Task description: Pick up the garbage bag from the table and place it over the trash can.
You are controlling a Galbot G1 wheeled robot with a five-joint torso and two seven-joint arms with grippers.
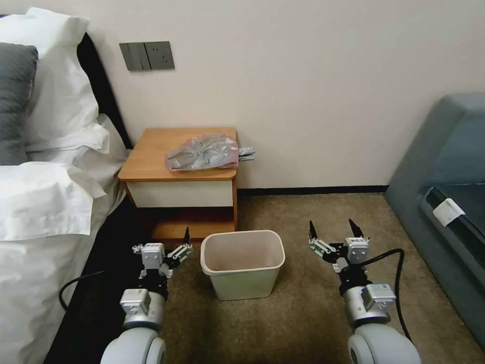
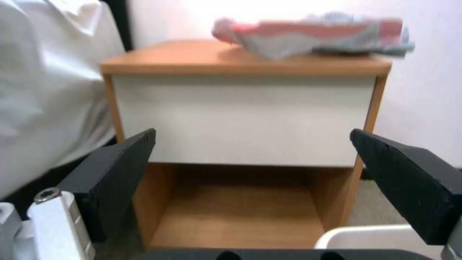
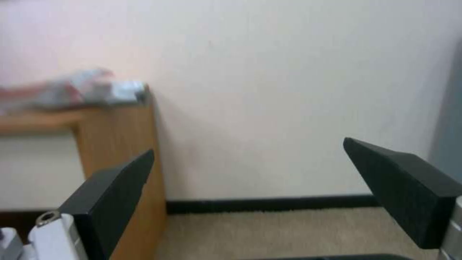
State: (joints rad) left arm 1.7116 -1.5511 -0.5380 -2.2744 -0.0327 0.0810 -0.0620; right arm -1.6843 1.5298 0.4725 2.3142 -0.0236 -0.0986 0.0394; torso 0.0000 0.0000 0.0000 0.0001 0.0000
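The garbage bag [image 1: 204, 151] lies crumpled, grey with pinkish-red, on the right part of the table [image 1: 151, 159], one end hanging past the table's right edge. On the carpet in front of the table stands the cream trash can [image 1: 245, 285], upright and empty. My left gripper [image 1: 162, 241] hovers low just left of the can, open, facing the white drawer front. My right gripper [image 1: 332, 226] is open to the can's right, facing the wall. In the left wrist view the garbage bag [image 2: 313, 34] tops the table [image 2: 183, 57] beyond my left gripper [image 2: 252, 133]; the trash can [image 2: 375, 234] rim shows.
A bed with white linen [image 1: 45, 202] presses against the table's left side. A grey sofa [image 1: 444, 177] borders the right. Brown carpet [image 1: 303, 217] lies open between the can and the sofa. A black cable [image 1: 399, 273] loops beside my right arm.
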